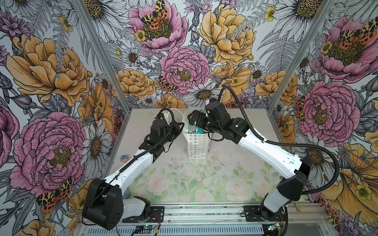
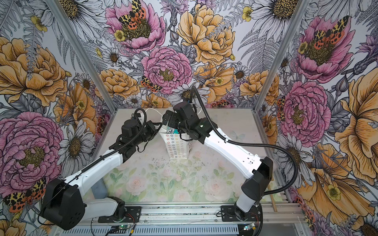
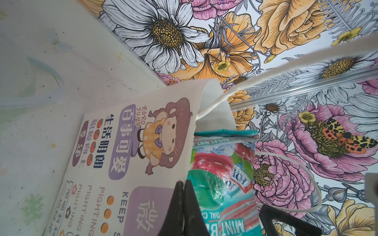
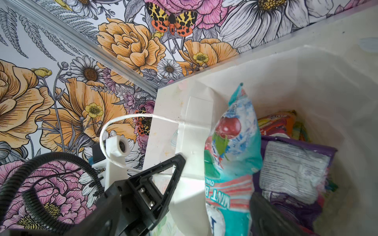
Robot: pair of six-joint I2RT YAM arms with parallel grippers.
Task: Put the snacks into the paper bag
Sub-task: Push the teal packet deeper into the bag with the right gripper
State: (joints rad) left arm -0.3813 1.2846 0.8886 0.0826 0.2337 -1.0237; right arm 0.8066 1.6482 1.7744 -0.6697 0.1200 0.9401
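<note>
Snacks (image 4: 294, 163) lay inside the paper bag (image 1: 197, 147), which stood near the desk's (image 1: 225, 167) back edge, a teal packet (image 4: 231, 143) poking from its mouth. Left jaws pinched the bag's rim; right jaws stood spread wide over that packet, apparently released. Next: nudge it deeper, then lift clear.

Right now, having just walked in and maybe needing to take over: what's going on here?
Two robot arms are packing candy packets into a paper bag that stands upright toward the back of the table. The left gripper is pinched shut on the bag's rim. The right gripper is at the bag's mouth with its jaws open. A teal mint packet stands between them, poking out of the bag. A purple packet and an orange packet lie deeper inside.
</note>
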